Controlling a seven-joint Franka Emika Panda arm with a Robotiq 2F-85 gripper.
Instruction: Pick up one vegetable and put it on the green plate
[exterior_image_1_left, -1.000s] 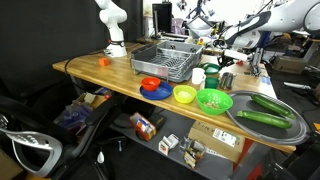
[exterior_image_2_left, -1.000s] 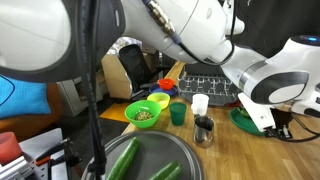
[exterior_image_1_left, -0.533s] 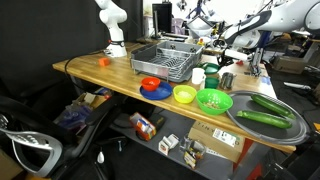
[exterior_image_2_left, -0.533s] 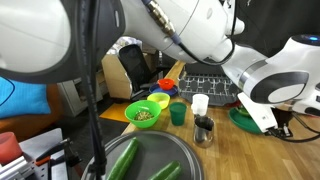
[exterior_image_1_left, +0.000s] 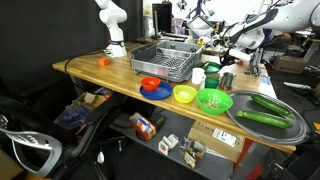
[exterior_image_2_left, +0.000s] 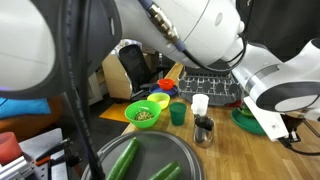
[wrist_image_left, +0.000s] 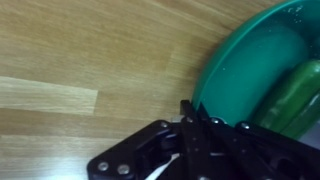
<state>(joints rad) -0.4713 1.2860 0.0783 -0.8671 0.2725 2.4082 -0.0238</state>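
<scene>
The dark green plate (wrist_image_left: 240, 60) fills the upper right of the wrist view, and a cucumber (wrist_image_left: 296, 95) lies in it at the right edge. My gripper (wrist_image_left: 190, 108) hangs over the wooden table at the plate's rim. Its fingertips are closed on the plate's rim. In an exterior view the plate (exterior_image_2_left: 243, 118) shows partly behind my wrist. Two more cucumbers (exterior_image_1_left: 272, 103) (exterior_image_1_left: 262, 118) lie on the grey round tray (exterior_image_1_left: 238, 102). They also show in the foreground of an exterior view (exterior_image_2_left: 122, 160).
A lime speckled bowl (exterior_image_1_left: 213, 100) (exterior_image_2_left: 143, 114) and a yellow bowl (exterior_image_1_left: 184, 94) stand near the table's front edge. A dish rack (exterior_image_1_left: 165, 60), a white cup (exterior_image_2_left: 200, 103), a green cup (exterior_image_2_left: 178, 113) and a dark cup (exterior_image_2_left: 204, 129) stand nearby.
My arm has shifted a little to the right and upward in the exterior view of the plate. The plate has shifted slightly; the tray and bowls have not moved.
</scene>
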